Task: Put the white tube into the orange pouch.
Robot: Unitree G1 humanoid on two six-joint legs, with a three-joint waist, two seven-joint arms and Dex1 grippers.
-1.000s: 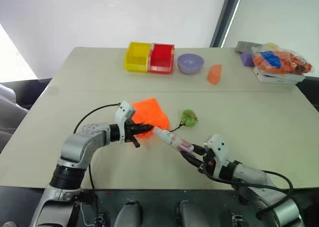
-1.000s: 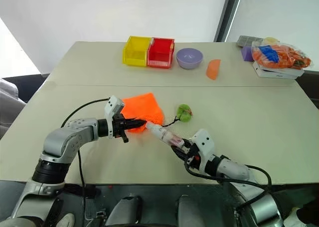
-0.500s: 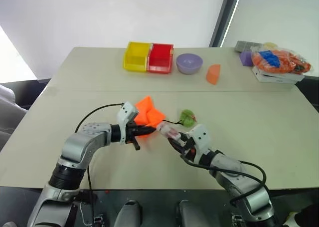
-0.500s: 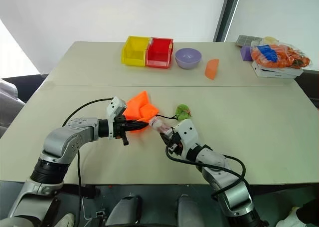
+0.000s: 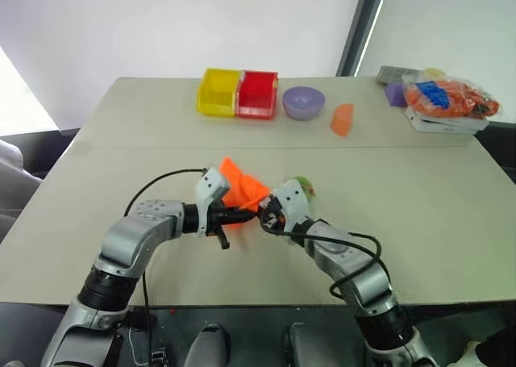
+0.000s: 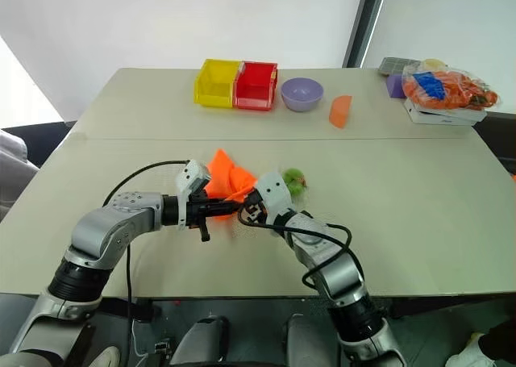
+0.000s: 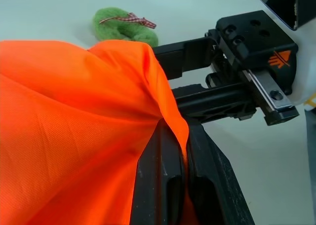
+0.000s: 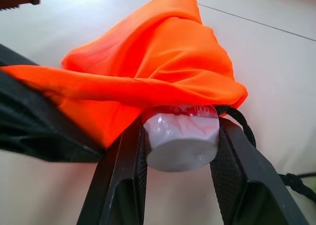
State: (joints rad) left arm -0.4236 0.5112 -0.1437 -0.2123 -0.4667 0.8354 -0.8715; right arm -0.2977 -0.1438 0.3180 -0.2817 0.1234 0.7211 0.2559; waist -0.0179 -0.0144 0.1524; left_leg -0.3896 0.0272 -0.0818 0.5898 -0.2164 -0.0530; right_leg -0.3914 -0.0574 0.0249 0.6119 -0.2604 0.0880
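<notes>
- Since the earlier frames the right gripper (image 6: 251, 211) has swung in from the near right of the table to the mouth of the orange pouch (image 6: 228, 181), bringing the white tube (image 8: 180, 133) with it; the pouch, flat a second ago, now stands bunched and lifted at one edge.
- The left gripper (image 5: 242, 214) is clamped shut on the pouch's fabric edge, holding it up off the table (image 5: 419, 189).
- The right gripper's fingers are closed on the tube, whose far end goes under the orange cloth.
- Progress, as I judge it: the tube is at or just inside the opening, not yet released. Pushing it fully in and letting go remain.
- The green fuzzy ball (image 7: 124, 27) on the cord lies on the table just to the right of the pouch.
- Containers at the far edge: the yellow bin (image 5: 218, 92), red bin (image 5: 257, 94) and purple bowl (image 5: 303, 102); I cannot tell their contents.
</notes>
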